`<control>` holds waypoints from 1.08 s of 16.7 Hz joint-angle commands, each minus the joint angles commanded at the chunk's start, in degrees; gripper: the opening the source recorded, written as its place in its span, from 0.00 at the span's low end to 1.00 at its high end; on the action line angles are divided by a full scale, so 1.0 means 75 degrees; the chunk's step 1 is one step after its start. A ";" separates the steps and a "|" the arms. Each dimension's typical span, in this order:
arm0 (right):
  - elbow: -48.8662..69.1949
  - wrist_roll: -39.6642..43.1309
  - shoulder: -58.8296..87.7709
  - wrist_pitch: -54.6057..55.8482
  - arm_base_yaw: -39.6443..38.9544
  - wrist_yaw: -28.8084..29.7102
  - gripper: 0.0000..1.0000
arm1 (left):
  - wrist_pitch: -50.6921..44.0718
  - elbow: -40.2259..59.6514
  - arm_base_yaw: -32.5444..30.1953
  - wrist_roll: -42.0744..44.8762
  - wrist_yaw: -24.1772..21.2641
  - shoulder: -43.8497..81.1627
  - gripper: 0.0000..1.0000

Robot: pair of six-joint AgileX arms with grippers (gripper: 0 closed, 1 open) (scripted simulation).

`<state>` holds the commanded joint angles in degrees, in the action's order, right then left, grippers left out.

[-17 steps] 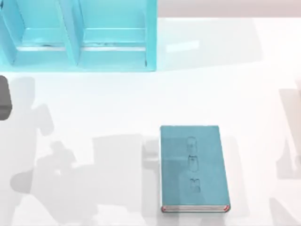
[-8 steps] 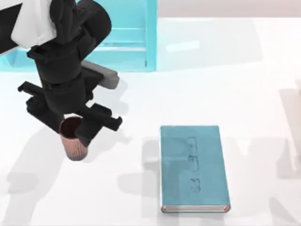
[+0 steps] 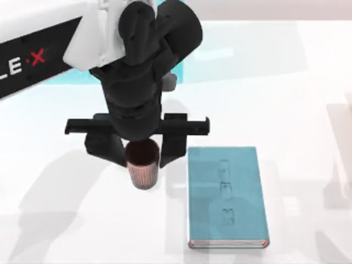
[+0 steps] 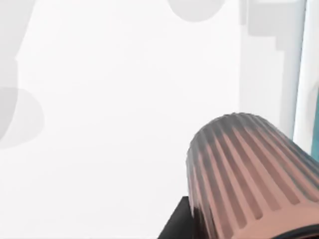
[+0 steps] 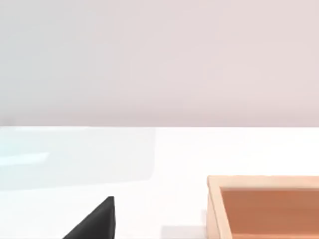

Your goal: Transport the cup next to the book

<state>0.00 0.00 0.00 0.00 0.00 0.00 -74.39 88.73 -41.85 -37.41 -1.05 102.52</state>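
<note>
The ribbed copper-coloured cup [image 3: 142, 168] hangs upright with my left gripper [image 3: 140, 151] shut on it, one black finger on each side. It is just left of the teal book [image 3: 225, 195], close to the book's far left corner, with a narrow gap between them. The book lies flat on the white table, its red-edged page block toward the front. In the left wrist view the cup [image 4: 249, 174] is close up over the bare white table. My right gripper [image 5: 97, 224] shows as a dark wedge, parked off to the side.
A light-blue shelf unit [image 3: 74, 77] stands at the back left, largely behind my left arm. A shallow wooden box [image 5: 264, 204] sits on the table in the right wrist view. White tabletop [image 3: 308, 110] lies open right of and behind the book.
My left arm came in from the left carrying the cup and has moved right, from mid-left of the table to right beside the book. The book has not moved.
</note>
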 joint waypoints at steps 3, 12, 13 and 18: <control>0.0000 0.0000 0.0000 0.0000 0.0000 0.0000 1.00 | 0.0062 0.0073 -0.0158 -0.0555 0.0025 0.0013 0.00; 0.0000 0.0000 0.0000 0.0000 0.0000 0.0000 1.00 | 0.0599 -0.0445 -0.0163 -0.0513 0.0015 0.0065 0.00; 0.0000 0.0000 0.0000 0.0000 0.0000 0.0000 1.00 | 0.0884 -0.0651 -0.0162 -0.0516 0.0006 0.0096 0.00; 0.0000 0.0000 0.0000 0.0000 0.0000 0.0000 1.00 | 0.1965 -0.1547 -0.0154 -0.0558 0.0023 0.0288 0.00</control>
<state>0.00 0.00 0.00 0.00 0.00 0.00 -59.66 77.13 -43.00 -41.60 -0.88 104.68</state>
